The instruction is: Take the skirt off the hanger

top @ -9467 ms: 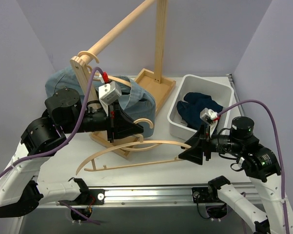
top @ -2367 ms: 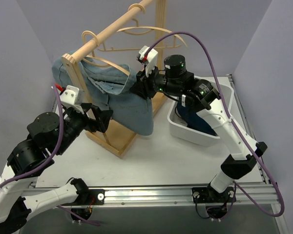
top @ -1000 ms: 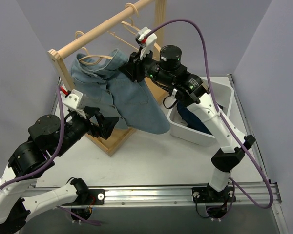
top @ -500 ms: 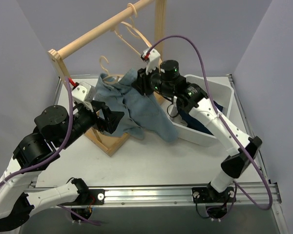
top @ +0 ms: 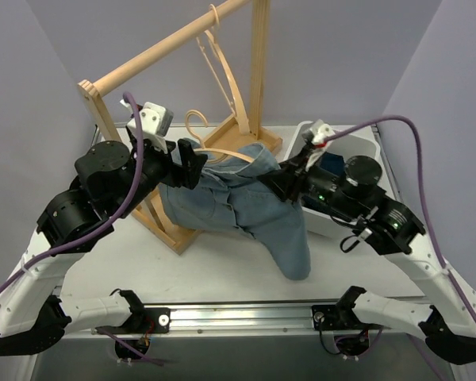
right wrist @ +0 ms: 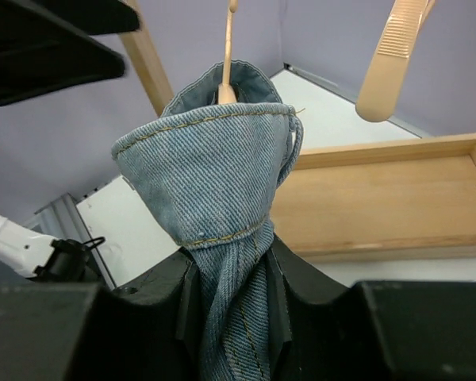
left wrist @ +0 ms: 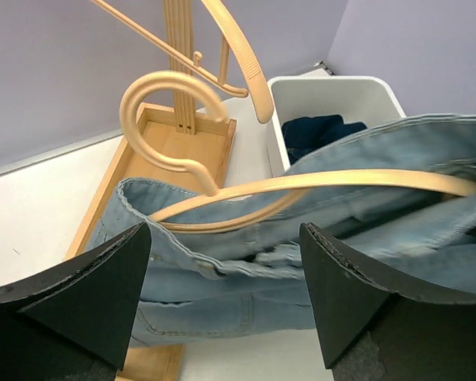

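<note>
The denim skirt (top: 246,202) hangs over the table's middle, draped on a wooden hanger (top: 222,151) whose hook (top: 197,119) is free of the rail. My right gripper (top: 289,178) is shut on the bunched waistband of the skirt (right wrist: 222,175); the gripper (right wrist: 230,258) pinches it from below, and the hanger's tip (right wrist: 226,48) pokes out above the fabric. My left gripper (top: 186,163) stands open at the skirt's left end. In its wrist view the left gripper (left wrist: 224,228) has the hanger arm (left wrist: 317,186) and the skirt (left wrist: 246,270) just beyond its wide-set jaws, gripping nothing.
A wooden rack with a sloping rail (top: 159,51), post (top: 259,71) and base tray (left wrist: 159,151) stands behind. A spare hanger (top: 222,71) hangs from the rail. A white bin (top: 365,147) with a dark blue garment (left wrist: 317,131) sits at right.
The skirt and its hanger came off the rail and dropped forward toward the table's front, carried by my right gripper. My left gripper rose to the skirt's left end.
</note>
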Robot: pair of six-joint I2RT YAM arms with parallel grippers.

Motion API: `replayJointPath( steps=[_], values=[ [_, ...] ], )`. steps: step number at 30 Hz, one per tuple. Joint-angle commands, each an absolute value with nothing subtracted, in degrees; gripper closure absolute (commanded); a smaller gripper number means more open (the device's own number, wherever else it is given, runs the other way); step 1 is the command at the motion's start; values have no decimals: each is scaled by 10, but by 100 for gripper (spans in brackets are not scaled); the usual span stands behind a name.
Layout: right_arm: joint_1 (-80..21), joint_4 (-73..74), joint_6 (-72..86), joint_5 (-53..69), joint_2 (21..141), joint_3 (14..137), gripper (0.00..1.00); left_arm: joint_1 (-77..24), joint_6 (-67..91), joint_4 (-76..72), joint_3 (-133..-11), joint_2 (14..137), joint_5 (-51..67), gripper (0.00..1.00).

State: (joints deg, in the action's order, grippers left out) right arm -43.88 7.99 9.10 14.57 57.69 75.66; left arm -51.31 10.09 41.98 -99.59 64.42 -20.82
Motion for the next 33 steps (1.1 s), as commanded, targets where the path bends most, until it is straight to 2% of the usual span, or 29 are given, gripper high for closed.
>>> replayJointPath(
  steps=[1,2,5,14,22,33],
  values=[
    [-441,24,109,176,539,747,100,-512,108,430,-1024,655,-214,17],
    [-442,28,112,179,527,744,100,-512,108,430,-1027,656,-213,23],
    [-442,33,120,178,498,724,100,-511,112,438,-1041,661,-211,27],
    [-442,34,134,193,443,686,100,-510,145,431,-1038,664,-188,27],
    [-442,34,140,203,418,700,100,-510,153,430,-1026,658,-178,32],
    [-442,27,156,250,396,689,100,-505,156,408,-1023,674,-159,31]
  ],
)
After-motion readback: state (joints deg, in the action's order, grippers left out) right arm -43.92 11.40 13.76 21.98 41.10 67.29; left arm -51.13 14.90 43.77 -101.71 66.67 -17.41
